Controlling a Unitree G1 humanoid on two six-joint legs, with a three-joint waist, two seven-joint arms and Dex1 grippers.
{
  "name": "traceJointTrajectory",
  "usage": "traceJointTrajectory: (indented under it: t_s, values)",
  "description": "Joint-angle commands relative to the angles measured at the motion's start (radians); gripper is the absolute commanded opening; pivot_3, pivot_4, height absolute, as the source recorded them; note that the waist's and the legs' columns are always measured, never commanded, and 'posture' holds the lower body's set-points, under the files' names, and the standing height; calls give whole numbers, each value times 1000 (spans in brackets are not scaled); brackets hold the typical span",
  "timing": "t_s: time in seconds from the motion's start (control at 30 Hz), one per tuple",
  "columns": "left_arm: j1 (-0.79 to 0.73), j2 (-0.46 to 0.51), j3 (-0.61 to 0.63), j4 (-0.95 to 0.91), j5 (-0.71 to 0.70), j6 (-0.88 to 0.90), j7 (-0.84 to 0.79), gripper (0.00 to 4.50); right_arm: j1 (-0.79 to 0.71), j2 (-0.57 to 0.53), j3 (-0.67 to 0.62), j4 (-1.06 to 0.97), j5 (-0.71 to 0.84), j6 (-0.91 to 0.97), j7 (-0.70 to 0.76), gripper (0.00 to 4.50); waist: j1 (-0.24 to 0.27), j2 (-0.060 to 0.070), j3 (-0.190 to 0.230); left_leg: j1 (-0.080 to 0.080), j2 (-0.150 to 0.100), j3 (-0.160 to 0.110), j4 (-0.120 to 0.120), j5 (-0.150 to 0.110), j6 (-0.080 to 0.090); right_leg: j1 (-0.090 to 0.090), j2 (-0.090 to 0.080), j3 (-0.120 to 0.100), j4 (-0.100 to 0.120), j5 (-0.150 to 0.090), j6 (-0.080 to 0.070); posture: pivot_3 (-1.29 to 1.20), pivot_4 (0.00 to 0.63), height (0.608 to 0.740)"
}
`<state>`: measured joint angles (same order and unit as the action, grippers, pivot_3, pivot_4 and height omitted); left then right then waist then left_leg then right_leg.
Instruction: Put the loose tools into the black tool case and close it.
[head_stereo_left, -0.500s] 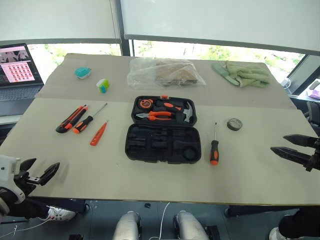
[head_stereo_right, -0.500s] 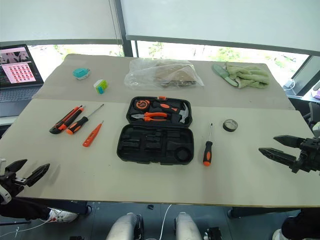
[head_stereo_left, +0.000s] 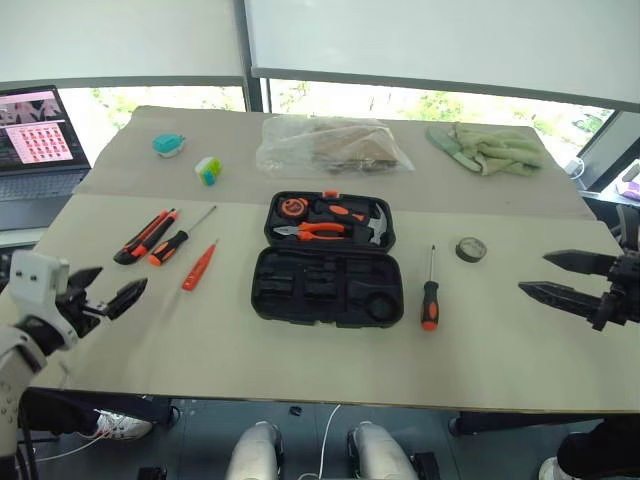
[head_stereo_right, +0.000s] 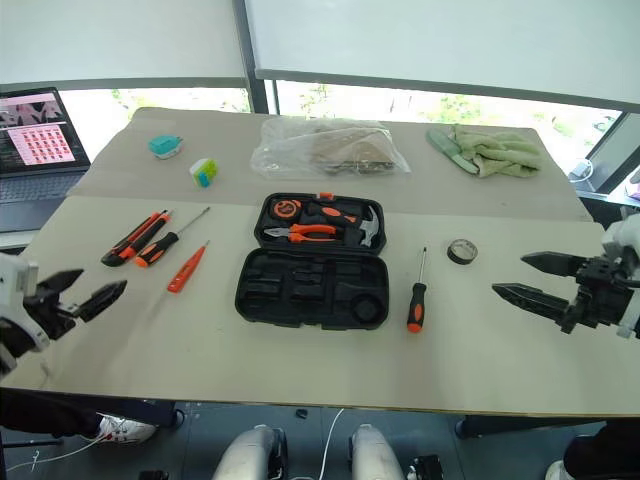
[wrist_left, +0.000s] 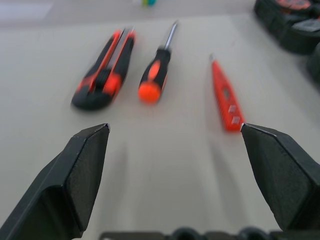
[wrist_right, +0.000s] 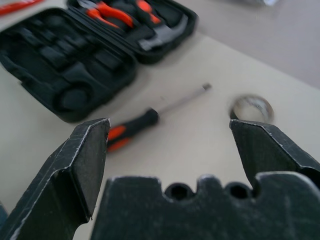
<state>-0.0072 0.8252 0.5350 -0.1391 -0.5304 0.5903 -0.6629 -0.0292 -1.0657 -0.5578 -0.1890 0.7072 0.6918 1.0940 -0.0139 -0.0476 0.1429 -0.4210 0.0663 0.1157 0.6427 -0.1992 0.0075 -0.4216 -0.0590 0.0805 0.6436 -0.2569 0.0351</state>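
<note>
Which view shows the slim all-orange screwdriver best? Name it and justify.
The left wrist view: the slim orange screwdriver lies close up beside the left gripper, its markings visible. Both eye views show it small, lying left of the black tool case.

Two-armed robot with black, wedge-tipped grippers

The left gripper (head_stereo_left: 108, 301) had two black fingers tapering to blunt points, mounted on a boxy white wrist housing with a white forearm behind it. The right gripper (head_stereo_right: 532, 279) carried two longer black fingers, pointed like beaks, fixed to a black block with a white part behind it at the wrist. Seen from the wrist cameras, the left fingers (wrist_left: 82, 175) were matte black with faceted, chamfered faces and pale worn edges. The right fingers (wrist_right: 82, 165) looked the same, slightly scuffed, and rose from a black base with a scalloped top edge and a row of round holes.
</note>
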Motion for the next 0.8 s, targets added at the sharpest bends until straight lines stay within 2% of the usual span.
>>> traceJointTrajectory:
  t_s: [0.03, 0.13, 0.27, 0.47, 0.6, 0.7, 0.8]
  values:
    - [-195, 59, -155, 158, 83, -7, -33, 4500, -94, 11, 27, -218, 143, 77, -76, 4453, 0, 1, 1, -1, 0, 0, 0, 0, 0, -1, 0, 0, 0, 0, 0, 0, 150, 740]
    - [-324, 54, -226, 275, 105, -5, -64, 4500, -138, 29, 51, -298, 210, 122, -127, 4453, 0, 1, 1, -3, 0, -1, 0, 0, 0, -1, 1, -3, 0, 0, 0, 0, 150, 740]
    - [-489, 60, -391, 470, 232, -58, -113, 4500, -194, 45, 97, -400, 289, 137, -179, 4453, 2, -1, 1, -5, 0, -3, 0, -1, -1, -1, 0, -6, -1, 0, 0, 0, 150, 740]
    - [-608, 33, -465, 666, 307, -127, -157, 4500, -240, 52, 114, -443, 341, 147, -253, 4453, 3, -2, 2, -10, 0, -5, 2, -1, -1, -3, 1, -10, -1, 0, 0, 0, 150, 740]
    - [-667, -6, -500, 799, 359, -189, -165, 4500, -208, 46, 103, -475, 333, 131, -263, 4453, 8, -2, 2, -11, 0, -6, 4, -1, -1, -2, 1, -11, 0, 0, 0, 0, 150, 740]
    - [-708, -34, -493, 885, 368, -204, -163, 3818, -191, 46, 86, -479, 338, 128, -267, 4500, 13, -2, 2, -11, 0, -7, 5, -1, -1, -2, 1, -11, 1, 0, 0, 0, 150, 740]
    - [-734, -55, -494, 929, 368, -197, -179, 2792, -181, 47, 70, -476, 346, 124, -269, 4500, 15, -2, 2, -11, 0, -7, 8, -1, -1, -1, 1, -11, 3, 0, 0, 0, 150, 740]
